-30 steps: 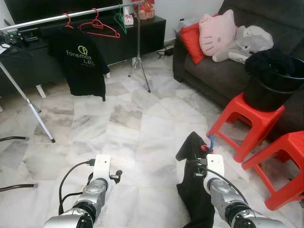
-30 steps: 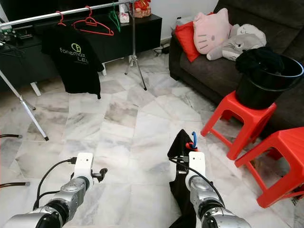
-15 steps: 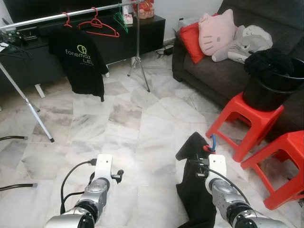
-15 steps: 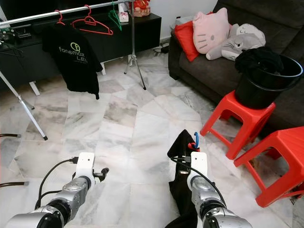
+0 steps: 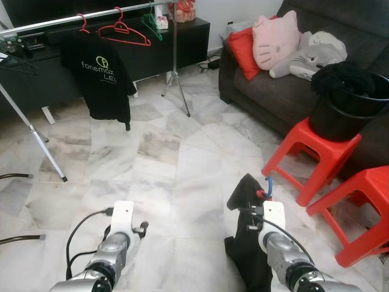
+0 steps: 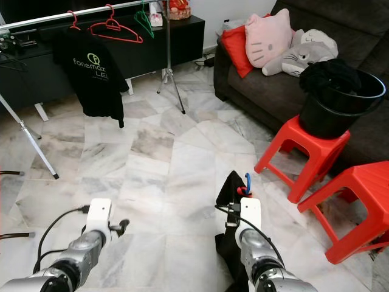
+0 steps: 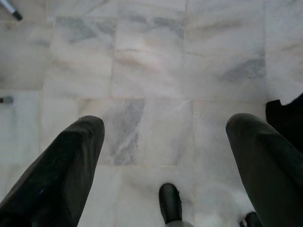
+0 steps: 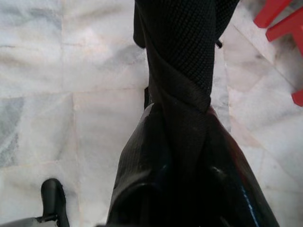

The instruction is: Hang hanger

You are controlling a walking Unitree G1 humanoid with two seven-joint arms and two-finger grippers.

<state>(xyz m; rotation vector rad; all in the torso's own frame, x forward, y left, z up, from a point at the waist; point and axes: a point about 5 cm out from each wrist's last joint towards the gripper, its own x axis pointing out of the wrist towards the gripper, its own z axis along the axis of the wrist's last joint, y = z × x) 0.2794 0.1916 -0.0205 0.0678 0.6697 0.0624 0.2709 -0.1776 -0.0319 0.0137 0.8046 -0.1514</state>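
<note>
**A:** Down low on the right, over the marble floor, the right gripper is clamped on a blue hanger with a black garment draped from it. The cloth hangs past the wrist toward the floor.

**B:** And the other arm?

**A:** The left gripper hovers above bare tiles, fingers spread wide, holding nothing.

**B:** Where does it have to go?

**A:** The clothes rail is well apart, across the room, with a black printed T-shirt, two red hangers and a green hanger on it. There looks to be free rail between those.

**B:** How will the load behave?

**A:** Light, I'd say, but the fabric is soft and will swing and trail. The hanger itself seems stiff plastic, smooth enough to twist in the grip. In the wrist view the fingers are buried in cloth, so I can't tell whether they hold plastic or only fabric. The hook pokes up free above the gripper; that must stay clear to catch the rail.
</note>
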